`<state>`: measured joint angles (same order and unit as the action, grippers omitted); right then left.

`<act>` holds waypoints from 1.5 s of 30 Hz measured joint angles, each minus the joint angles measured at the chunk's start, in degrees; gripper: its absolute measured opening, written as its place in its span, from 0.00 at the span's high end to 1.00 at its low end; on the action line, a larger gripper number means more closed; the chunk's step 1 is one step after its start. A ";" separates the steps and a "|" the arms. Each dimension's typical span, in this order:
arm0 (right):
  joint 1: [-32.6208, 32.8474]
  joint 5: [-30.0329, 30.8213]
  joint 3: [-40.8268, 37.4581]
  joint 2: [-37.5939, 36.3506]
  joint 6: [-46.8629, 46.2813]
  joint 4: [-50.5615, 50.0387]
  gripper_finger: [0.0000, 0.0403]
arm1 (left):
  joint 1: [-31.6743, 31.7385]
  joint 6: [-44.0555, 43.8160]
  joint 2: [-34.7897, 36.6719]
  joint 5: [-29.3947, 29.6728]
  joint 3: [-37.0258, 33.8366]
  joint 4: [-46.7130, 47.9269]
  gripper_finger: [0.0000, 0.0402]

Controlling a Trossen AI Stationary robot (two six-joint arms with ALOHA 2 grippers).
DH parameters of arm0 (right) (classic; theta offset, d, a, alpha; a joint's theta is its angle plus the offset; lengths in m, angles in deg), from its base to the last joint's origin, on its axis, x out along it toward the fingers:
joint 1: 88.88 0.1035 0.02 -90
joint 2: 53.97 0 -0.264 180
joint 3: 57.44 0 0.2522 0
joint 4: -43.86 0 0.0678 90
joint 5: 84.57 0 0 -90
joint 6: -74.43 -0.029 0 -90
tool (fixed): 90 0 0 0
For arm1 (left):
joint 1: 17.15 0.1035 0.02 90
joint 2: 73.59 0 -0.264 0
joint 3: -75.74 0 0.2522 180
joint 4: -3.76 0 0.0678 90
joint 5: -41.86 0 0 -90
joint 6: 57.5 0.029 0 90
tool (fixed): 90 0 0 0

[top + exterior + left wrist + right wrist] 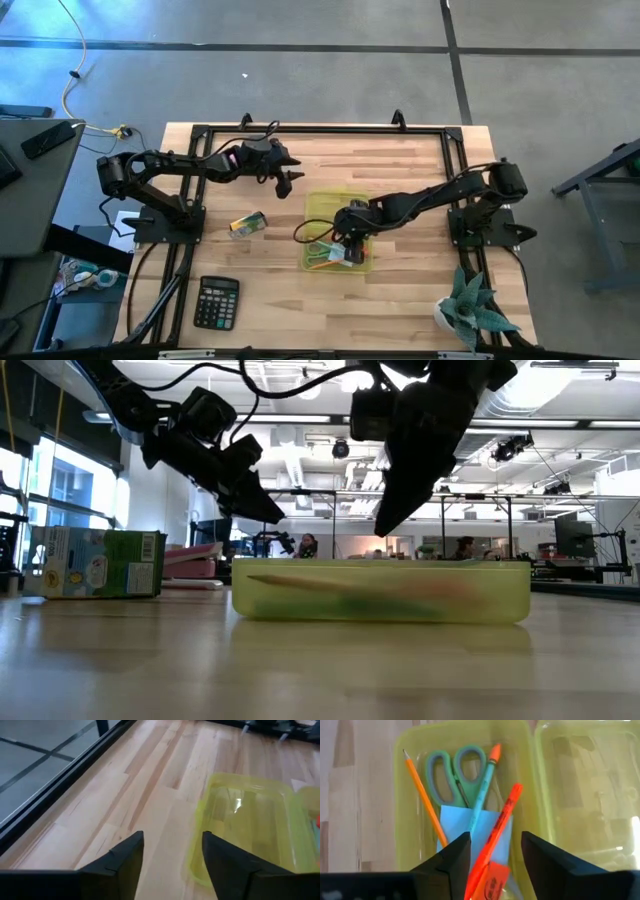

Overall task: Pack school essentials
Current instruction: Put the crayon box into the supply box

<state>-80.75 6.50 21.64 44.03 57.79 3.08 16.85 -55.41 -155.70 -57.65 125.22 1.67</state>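
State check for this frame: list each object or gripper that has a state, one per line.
Yellow-green case: open, lid lying flat beside it.
Scissors: closed, in the case.
Orange pencil: lying in the case.
Blue note pad: flat in the case, under the pens.
Orange highlighter: capped, lying on the pad.
Crayon box: on the table, outside the case.
Right gripper: open, above the case.
Left gripper: open, empty.

Bright overhead ceiling lights; the tabletop [120,660] lies blurred up close in the low view, arms silhouetted, with glare on the yellow case [250,810].
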 joint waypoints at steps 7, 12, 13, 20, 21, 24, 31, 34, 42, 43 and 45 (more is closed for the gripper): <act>-0.23 7.79 0.02 -5.78 0.43 -5.70 0.59 | -0.04 3.01 4.10 2.13 5.85 14.37 0.49; -0.23 14.73 0.07 -11.06 2.70 -9.42 0.60 | -0.27 2.38 8.03 2.21 10.27 27.58 0.50; -0.29 16.16 0.10 -11.95 3.42 -10.16 0.60 | -0.49 1.65 8.74 2.49 10.82 29.79 0.50; -2.41 21.58 0.09 -16.08 7.46 -13.69 0.60 | -3.76 -4.41 13.33 6.25 11.59 39.46 0.50; -2.86 21.63 0.09 -16.34 7.78 -13.78 0.60 | -4.38 -5.57 14.05 6.73 11.59 41.41 0.50; -4.20 21.81 0.09 -17.05 8.34 -14.28 0.60 | -6.78 -9.18 16.00 8.48 11.59 46.74 0.50; -6.82 21.86 0.09 -17.21 8.30 -14.98 0.60 | -12.83 -15.35 17.36 8.95 11.59 54.52 0.50; -7.24 21.84 0.09 -17.21 7.93 -15.26 0.60 | -15.08 -17.67 17.36 8.95 11.59 57.61 0.50; -7.33 21.80 0.07 -17.21 7.71 -15.66 0.60 | -19.71 -25.88 17.34 12.24 11.57 64.17 0.50; -7.33 21.79 0.07 -17.21 7.71 -15.67 0.60 | -20.07 -26.95 17.27 12.35 11.57 64.89 0.50; -7.33 21.65 0.07 -17.21 7.71 -15.67 0.60 | -20.88 -28.29 16.88 12.36 11.57 65.86 0.50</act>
<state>-88.08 28.15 21.71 26.82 65.50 -12.59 -4.03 -83.70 -138.83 -45.29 136.79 67.52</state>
